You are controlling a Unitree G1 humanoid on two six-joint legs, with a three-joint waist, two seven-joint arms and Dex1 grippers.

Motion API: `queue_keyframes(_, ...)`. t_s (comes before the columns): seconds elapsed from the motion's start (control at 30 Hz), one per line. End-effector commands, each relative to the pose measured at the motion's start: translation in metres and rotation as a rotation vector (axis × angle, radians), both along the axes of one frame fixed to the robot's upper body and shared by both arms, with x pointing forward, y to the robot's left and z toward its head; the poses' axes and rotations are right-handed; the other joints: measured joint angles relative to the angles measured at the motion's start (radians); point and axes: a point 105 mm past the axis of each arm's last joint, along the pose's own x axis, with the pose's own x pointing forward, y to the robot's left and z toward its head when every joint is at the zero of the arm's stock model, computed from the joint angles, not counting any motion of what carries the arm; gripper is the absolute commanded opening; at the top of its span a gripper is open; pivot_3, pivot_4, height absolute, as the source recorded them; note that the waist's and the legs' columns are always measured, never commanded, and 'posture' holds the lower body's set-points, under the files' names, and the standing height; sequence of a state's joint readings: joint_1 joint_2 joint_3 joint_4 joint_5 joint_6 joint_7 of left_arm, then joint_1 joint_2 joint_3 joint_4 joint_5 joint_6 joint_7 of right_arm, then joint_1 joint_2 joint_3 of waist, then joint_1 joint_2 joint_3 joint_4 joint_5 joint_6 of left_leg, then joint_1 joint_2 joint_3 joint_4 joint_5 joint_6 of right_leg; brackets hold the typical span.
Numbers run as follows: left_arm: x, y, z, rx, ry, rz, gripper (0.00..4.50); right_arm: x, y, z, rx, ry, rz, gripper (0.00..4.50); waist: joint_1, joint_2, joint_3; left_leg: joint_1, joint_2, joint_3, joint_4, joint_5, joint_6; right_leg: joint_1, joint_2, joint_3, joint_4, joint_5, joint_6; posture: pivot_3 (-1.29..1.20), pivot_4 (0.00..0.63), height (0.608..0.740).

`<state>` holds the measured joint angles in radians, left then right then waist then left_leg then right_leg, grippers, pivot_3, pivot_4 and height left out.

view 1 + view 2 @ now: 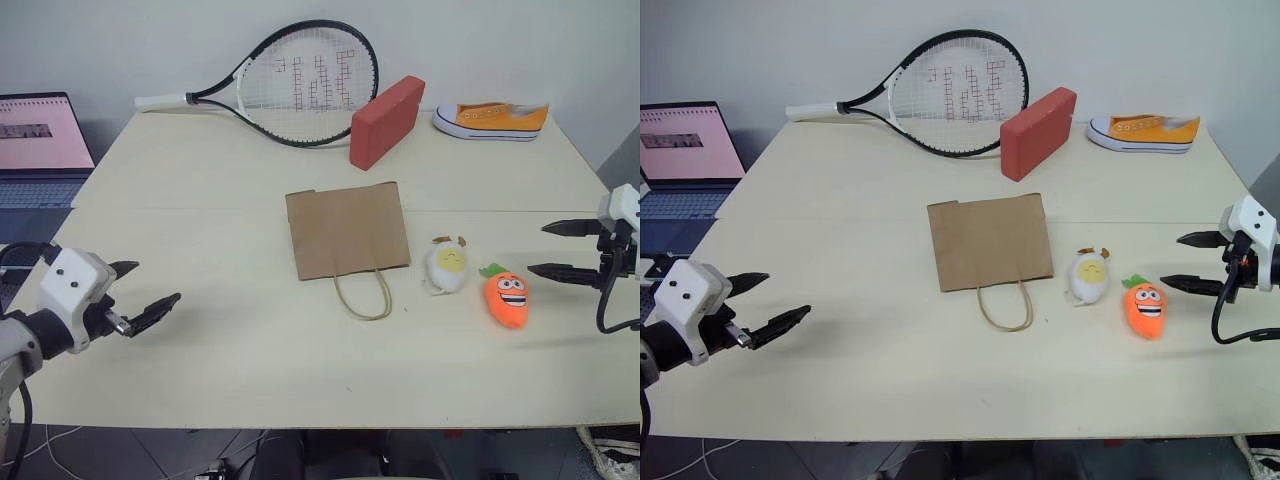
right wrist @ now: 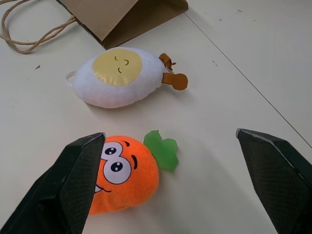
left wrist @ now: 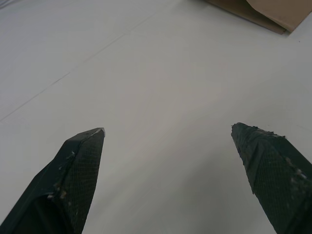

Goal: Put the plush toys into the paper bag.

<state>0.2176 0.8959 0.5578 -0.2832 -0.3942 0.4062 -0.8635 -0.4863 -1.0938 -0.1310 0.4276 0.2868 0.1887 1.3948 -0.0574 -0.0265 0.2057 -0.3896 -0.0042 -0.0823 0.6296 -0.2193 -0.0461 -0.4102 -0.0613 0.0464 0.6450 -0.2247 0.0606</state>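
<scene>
Nothing is bagged yet: the paper bag (image 1: 347,231) lies flat mid-table, the white toy (image 1: 447,267) and carrot (image 1: 506,297) just to its right, so the right gripper (image 1: 553,249), fingers spread and empty, must reach the carrot, while the left gripper (image 1: 142,292) hovers released at the near left
</scene>
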Motion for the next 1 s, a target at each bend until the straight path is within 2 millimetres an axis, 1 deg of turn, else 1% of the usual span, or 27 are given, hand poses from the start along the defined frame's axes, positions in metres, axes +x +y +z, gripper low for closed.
queue_keyframes(0.03,-0.0027,-0.0022,0.0104,0.004,-0.044,-0.014,4.44,0.0004,0.002,0.0092,-0.018,-0.026,0.018,4.5,0.0,0.0,0.0,0.0,0.0,0.0,0.0,0.0,0.0,0.0,0.0,0.0,0.0,0.0,0.0,0.0,0.15,0.74)
queue_keyframes(0.4,-0.0029,-0.002,0.0092,-0.001,-0.037,-0.011,4.44,-0.0003,0.0006,0.0085,-0.023,-0.02,0.015,4.5,0.0,0.0,0.0,0.0,0.0,0.0,0.0,0.0,0.0,0.0,0.0,0.0,0.0,0.0,0.0,0.0,0.15,0.74)
queue_keyframes(0.53,0.0009,0.0044,0.0095,0.038,-0.055,0.001,4.44,0.0001,0.0005,0.0068,-0.024,-0.021,0.012,4.5,0.0,0.0,0.0,0.0,0.0,0.0,0.0,0.0,0.0,0.0,0.0,0.0,0.0,0.0,0.0,0.0,0.15,0.74)
queue_keyframes(0.73,-0.0005,0.0031,0.011,0.05,-0.063,-0.04,4.44,0.0002,0.0008,0.0055,-0.024,-0.023,0.011,4.5,0.0,0.0,0.0,0.0,0.0,0.0,0.0,0.0,0.0,0.0,0.0,0.0,0.0,0.0,0.0,0.0,0.15,0.74)
queue_keyframes(1.0,-0.0028,-0.0033,0.0172,-0.012,-0.085,-0.085,4.44,0.0006,0.0011,0.0043,-0.018,-0.028,0.007,4.5,0.0,0.0,0.0,0.0,0.0,0.0,0.0,0.0,0.0,0.0,0.0,0.0,0.0,0.0,0.0,0.0,0.15,0.74)
